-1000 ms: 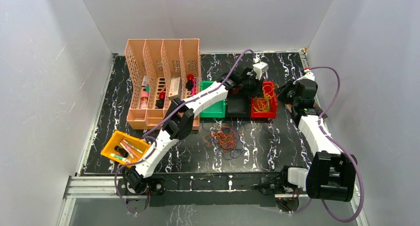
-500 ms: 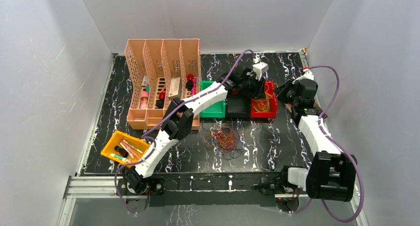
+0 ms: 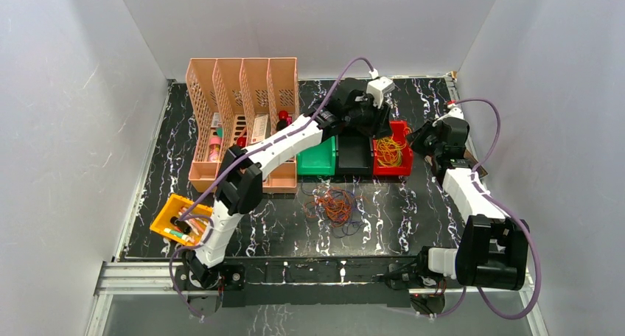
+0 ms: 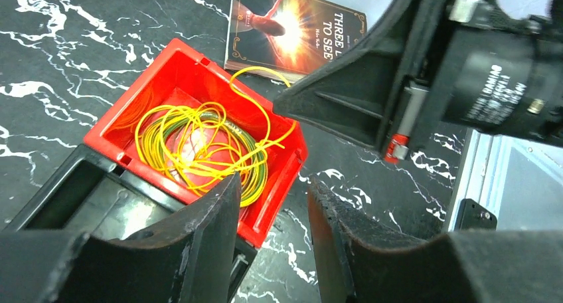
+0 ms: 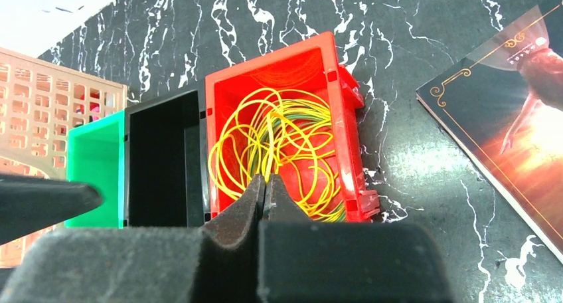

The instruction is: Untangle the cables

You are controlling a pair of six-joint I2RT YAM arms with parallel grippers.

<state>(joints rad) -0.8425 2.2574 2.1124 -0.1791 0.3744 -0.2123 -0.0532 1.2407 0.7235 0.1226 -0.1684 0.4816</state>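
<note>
A tangle of orange, red and dark cables [image 3: 335, 203] lies on the black marble table in front of the bins. Yellow cables [image 4: 199, 150] lie coiled loose in the red bin [image 4: 275, 213], which also shows in the right wrist view as yellow cables [image 5: 279, 147] inside the red bin [image 5: 348, 150]. My left gripper [image 4: 273, 181] hovers open over the bin's far left corner, with nothing between its fingers; from above the left gripper [image 3: 374, 119] stands at the bin's far edge. My right gripper [image 5: 265, 180] is shut, its tips pointing at the bin from the right, a yellow cable pinched between them.
A black bin [image 3: 354, 158] and a green bin [image 3: 317, 161] stand left of the red bin. An orange file rack [image 3: 243, 122] fills the back left, and a yellow tray [image 3: 177, 219] of small items sits near the left arm's base. A book [image 5: 511, 130] lies right of the bins.
My left gripper opened and rose back from the red bin toward the far side. The yellow cables now lie in the bin. The right arm barely moved.
</note>
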